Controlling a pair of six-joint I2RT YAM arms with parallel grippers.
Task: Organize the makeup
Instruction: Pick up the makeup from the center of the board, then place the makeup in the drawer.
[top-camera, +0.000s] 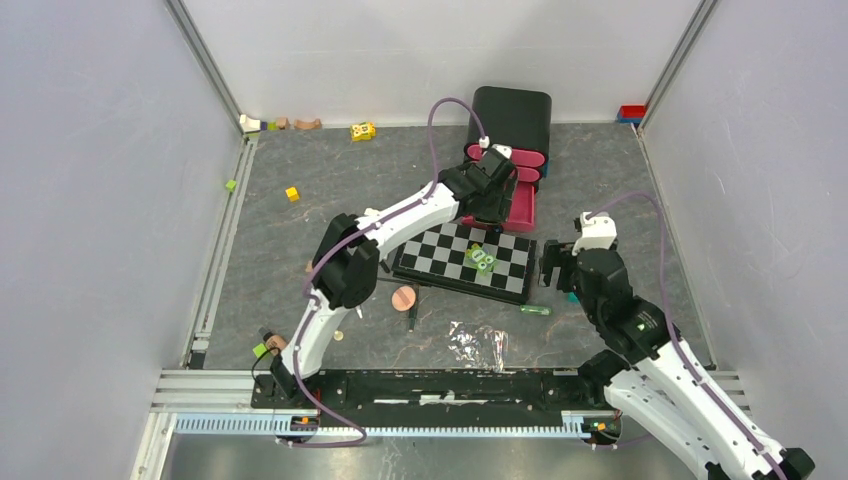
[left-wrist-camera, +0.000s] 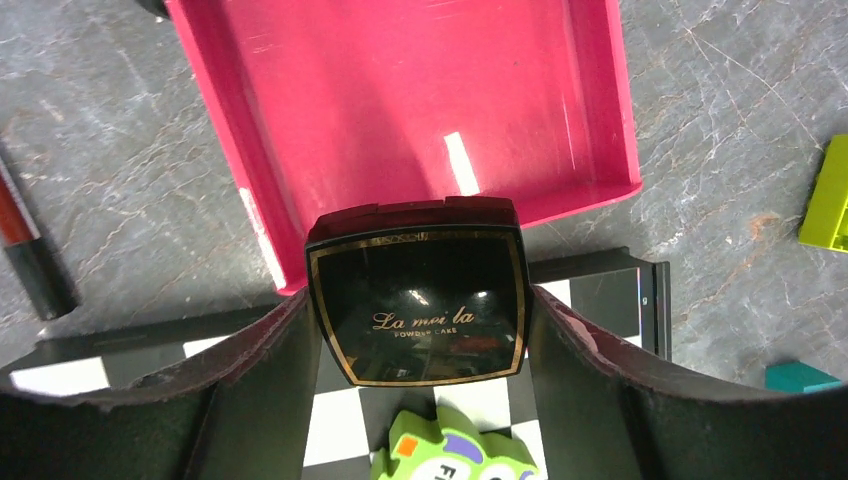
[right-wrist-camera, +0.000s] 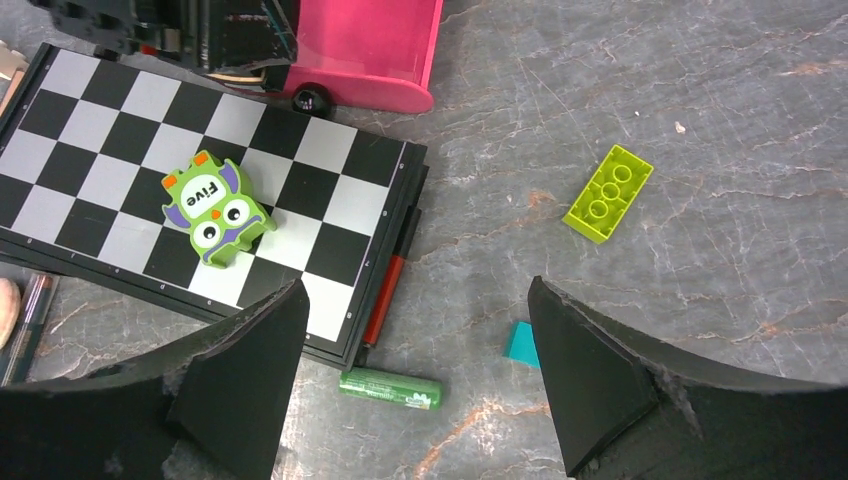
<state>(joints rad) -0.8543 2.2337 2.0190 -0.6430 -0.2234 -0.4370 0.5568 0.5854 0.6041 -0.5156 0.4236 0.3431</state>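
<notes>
I am gripping a glossy black square compact (left-wrist-camera: 418, 300) in my left gripper (left-wrist-camera: 422, 320); my right gripper (right-wrist-camera: 415, 300) is hanging wide open

The tray (left-wrist-camera: 400, 100) sits just behind the board (top-camera: 510, 268). The compact (left-wrist-camera: 418, 305) is above the board's far edge, at the tray's near rim. An owl block (right-wrist-camera: 215, 208) stands on the board. A tube (right-wrist-camera: 390, 388) lies just before the board's right corner, a puff (top-camera: 404, 297) before its left.

Setting: robotics lab test cell. Plain pale panels (top-camera: 90, 150) wall three sides, joined by aluminium corner posts (top-camera: 210, 60). Grey marbled tabletop (top-camera: 350, 190). A slotted aluminium rail (top-camera: 400, 425) runs along the near edge, with left arm (top-camera: 400, 215) and right arm (top-camera: 660, 370) bolted there. Purple cables (top-camera: 432, 125) loop off the arms
</notes>
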